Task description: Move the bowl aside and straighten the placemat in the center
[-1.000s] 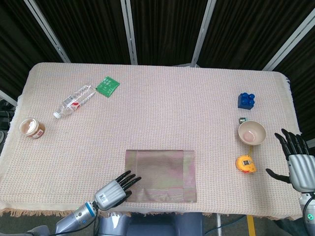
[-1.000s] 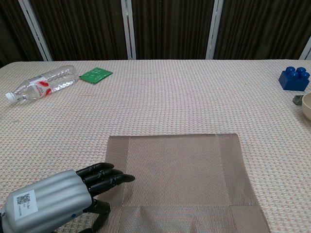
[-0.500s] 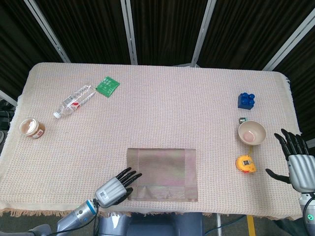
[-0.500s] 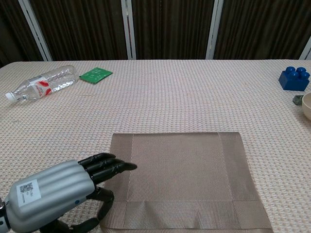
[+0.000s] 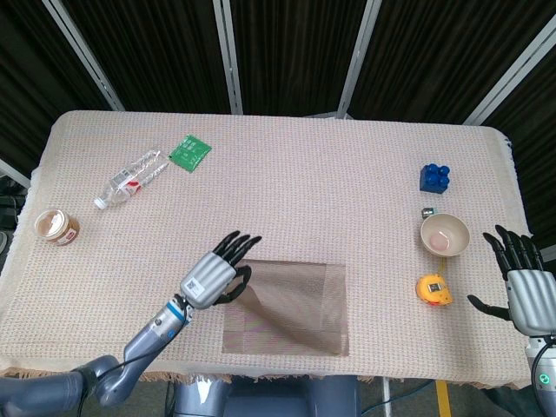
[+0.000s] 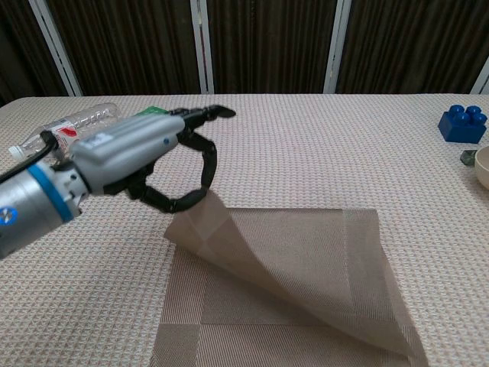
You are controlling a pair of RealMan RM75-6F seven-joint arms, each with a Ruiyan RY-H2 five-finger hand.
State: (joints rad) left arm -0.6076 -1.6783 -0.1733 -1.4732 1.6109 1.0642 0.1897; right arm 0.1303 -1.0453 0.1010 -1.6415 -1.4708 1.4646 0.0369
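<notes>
The placemat [image 5: 287,308] lies on the worktop [image 5: 287,182] near its front edge, about midway along it, and the near-left corner of its folded-over upper layer is lifted and carried toward the far side by the left hand [image 5: 215,274]. That corner appears to be pinched between the thumb and the curled fingers [image 6: 200,113], though the exact contact is hard to read in the chest view. The bowl [image 5: 445,234] stands well to the right of the placemat, upright, so the first part of the task is judged to be done.

For the step in hand, the raised corner is best carried on toward the far side, so that the folded mat opens out, and laid flat so that no crease is left. It should be lowered gently, with the far edge brought parallel to the worktop's front edge. A sharp pull is to be avoided, since the light mat would likely slide as a whole.

The right hand [image 5: 528,282] is seen to the right of the bowl with fingers spread and nothing held; it is cut off by the frame edge in the head view and absent from the chest view. The near edge of the placemat is cropped in the chest view. A small grey thing just beyond the bowl cannot be identified.
</notes>
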